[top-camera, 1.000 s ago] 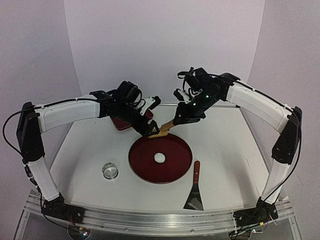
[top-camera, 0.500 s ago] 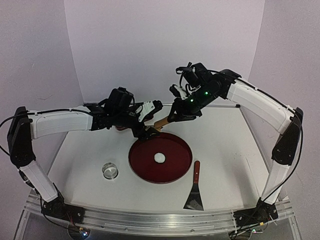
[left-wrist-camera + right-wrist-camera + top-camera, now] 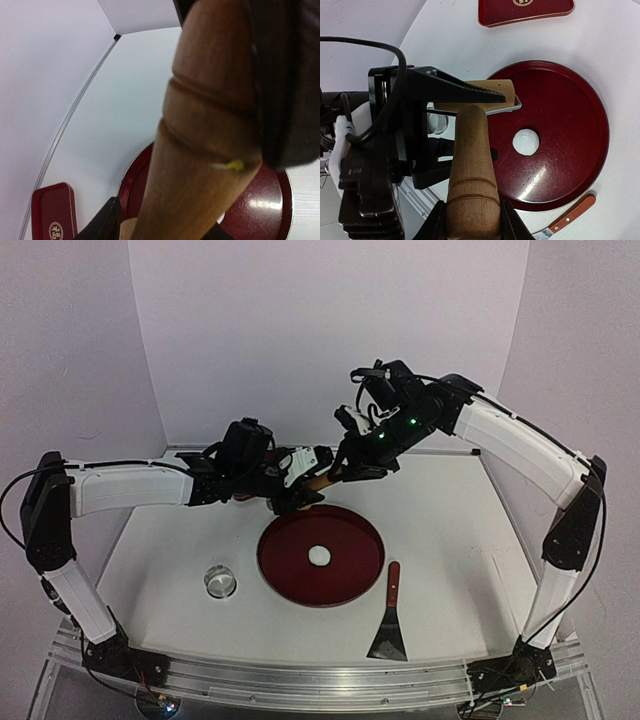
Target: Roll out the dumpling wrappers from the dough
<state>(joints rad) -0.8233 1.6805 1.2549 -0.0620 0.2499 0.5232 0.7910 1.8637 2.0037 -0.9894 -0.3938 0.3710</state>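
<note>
The right arm has lifted the rolling pin point(image 3: 318, 484) since a second ago: it was low over the far rim of the round red tray point(image 3: 350, 580), and now it hangs higher and further back, above the rim at about 11 o'clock. Meanwhile the left arm has stretched out flatter over the table. The left gripper point(image 3: 290, 495) is open around one end of the pin, and the right gripper point(image 3: 472, 220) is closed around the grooved handle at the other end, so the pin is carried by the right one alone. The dough point(image 3: 319, 555) lies near the middle of the tray as a small white lump, well apart from the pin and touched by nothing. I judge that rolling is not yet begun, and the pin must come down toward 6 o'clock to reach the lump. On the table the metal ring cutter point(image 3: 219, 581) stands at 8 o'clock from the tray and the scraper point(image 3: 390, 615) lies at 4 o'clock. The small rectangular red tray point(image 3: 525, 10) at the back carries a round gold emblem, but its writing is too small to read. A tiny yellow speck point(image 3: 232, 165) sits on the pin.
</note>
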